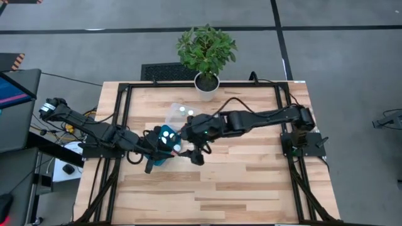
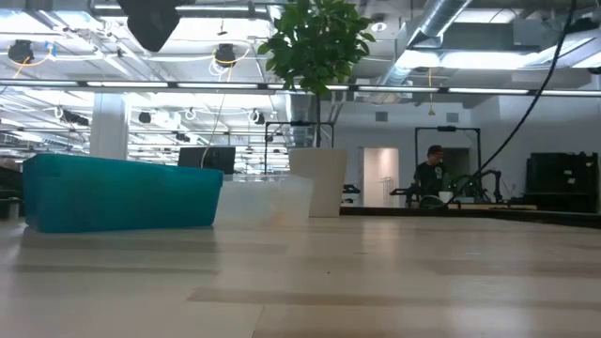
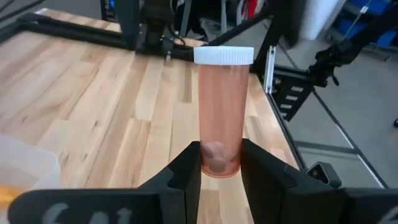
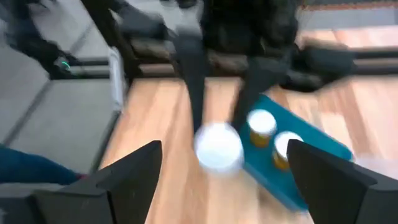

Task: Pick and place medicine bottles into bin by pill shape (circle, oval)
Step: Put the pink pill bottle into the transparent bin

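My left gripper (image 3: pixel 220 152) is shut on a medicine bottle (image 3: pixel 224 106) with a translucent orange body, a white cap and something pale pink at its bottom. In the high view this gripper (image 1: pixel 174 150) hangs at the right edge of a teal bin (image 1: pixel 164 139). My right gripper (image 4: pixel 224 155) stands open, facing the held bottle's white cap (image 4: pixel 217 146), with nothing between its fingers. It is just right of the left gripper (image 1: pixel 200 154). Two more bottles (image 4: pixel 261 124) stand in the teal bin. White caps (image 1: pixel 186 112) show in a clear bin (image 1: pixel 178 113). My left gripper pinches the bottle's bottom end (image 3: pixel 219 163) between its two fingers. The fingers come about level from the table's left. The bottle sticks out beyond the fingertips, cap end farthest from the gripper, and is lifted clear of the table.
A white plant pot (image 1: pixel 206 83) with a green plant stands at the table's far edge, behind the clear bin (image 2: pixel 263 202). The teal bin (image 2: pixel 122 192) rests on the wood. A black frame (image 1: pixel 125 113) rims the table. Bare wood lies toward the near edge. A person (image 2: pixel 432 174) is far off.
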Action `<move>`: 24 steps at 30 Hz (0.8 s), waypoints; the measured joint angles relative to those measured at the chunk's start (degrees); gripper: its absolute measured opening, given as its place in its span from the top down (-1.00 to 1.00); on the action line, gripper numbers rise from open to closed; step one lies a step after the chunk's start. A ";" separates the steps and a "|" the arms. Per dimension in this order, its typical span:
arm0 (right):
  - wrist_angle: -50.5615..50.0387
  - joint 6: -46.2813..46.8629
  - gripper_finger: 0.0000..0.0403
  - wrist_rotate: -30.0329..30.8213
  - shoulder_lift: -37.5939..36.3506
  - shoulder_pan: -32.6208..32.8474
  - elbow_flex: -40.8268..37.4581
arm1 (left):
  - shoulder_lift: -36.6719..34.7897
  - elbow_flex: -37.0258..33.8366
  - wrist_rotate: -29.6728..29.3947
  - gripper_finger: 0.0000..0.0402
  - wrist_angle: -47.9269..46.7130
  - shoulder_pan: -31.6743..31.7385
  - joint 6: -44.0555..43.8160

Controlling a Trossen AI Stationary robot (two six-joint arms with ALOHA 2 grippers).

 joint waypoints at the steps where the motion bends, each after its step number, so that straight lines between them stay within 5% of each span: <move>1: 0.20 -0.08 -0.76 -1.10 1.02 -0.29 1.76 | 0.00 0.00 0.02 0.57 -0.08 0.00 0.00; 15: -5.83 -0.65 -0.58 -7.94 6.59 -1.90 8.20 | 0.00 -0.02 -0.09 0.55 -2.90 0.00 0.18; 24: -6.36 -1.59 -0.25 -7.97 6.50 -1.79 8.20 | 0.00 -0.02 -0.15 0.55 -2.97 0.00 0.26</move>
